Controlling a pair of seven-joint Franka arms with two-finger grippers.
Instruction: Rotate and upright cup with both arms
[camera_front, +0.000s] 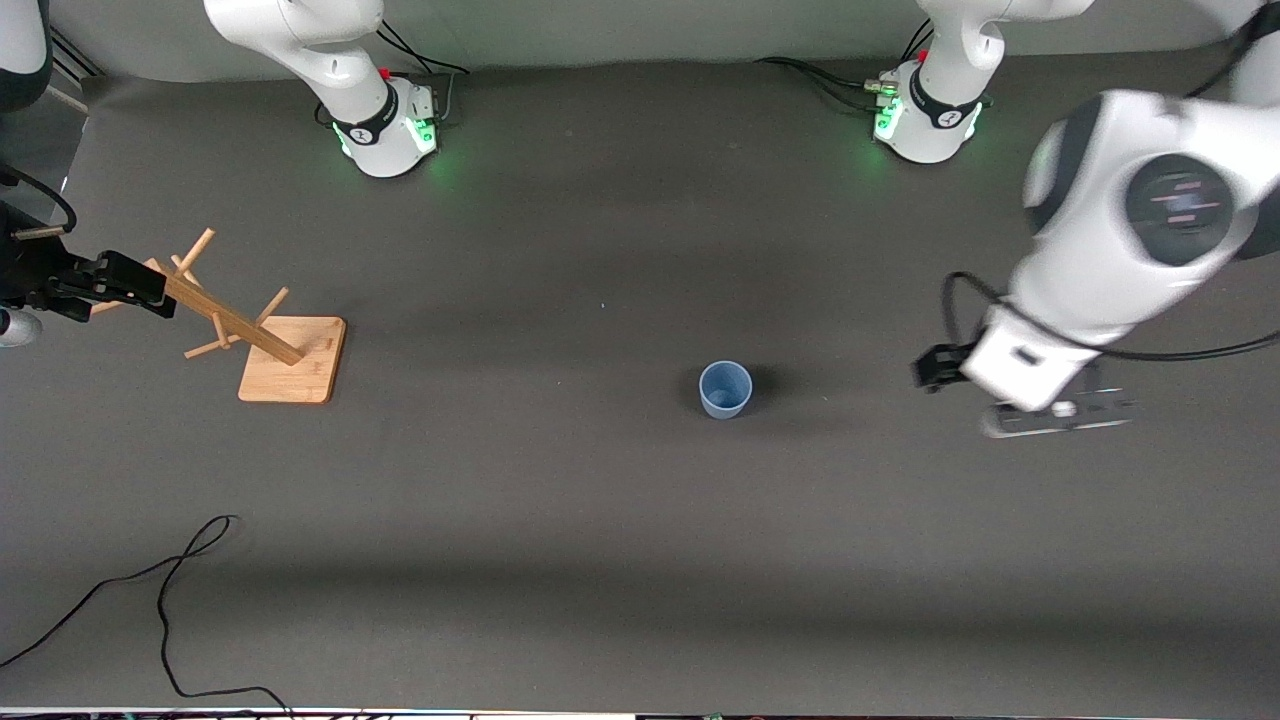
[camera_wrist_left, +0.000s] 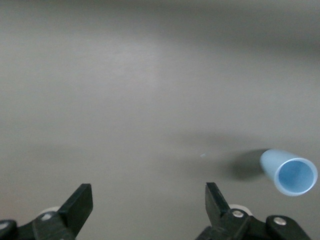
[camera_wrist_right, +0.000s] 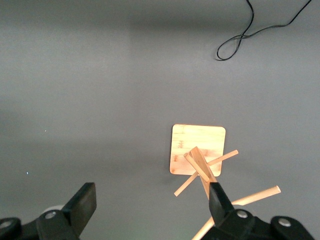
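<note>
The pale-blue cup (camera_front: 725, 389) stands upright on the dark table, mouth up, about midway between the two ends. Nothing touches it. My left gripper (camera_front: 1058, 414) hangs over the table toward the left arm's end, well apart from the cup. In the left wrist view the left gripper (camera_wrist_left: 148, 200) is open and empty, with the cup (camera_wrist_left: 290, 172) off to one side, its open mouth showing. My right gripper (camera_front: 150, 288) hovers over the wooden rack at the right arm's end. In the right wrist view the right gripper (camera_wrist_right: 150, 200) is open with nothing held.
A wooden rack (camera_front: 290, 362) with slanted pegs sits toward the right arm's end; its base (camera_wrist_right: 198, 148) shows below the right gripper. A black cable (camera_front: 165, 600) loops on the table near the front camera.
</note>
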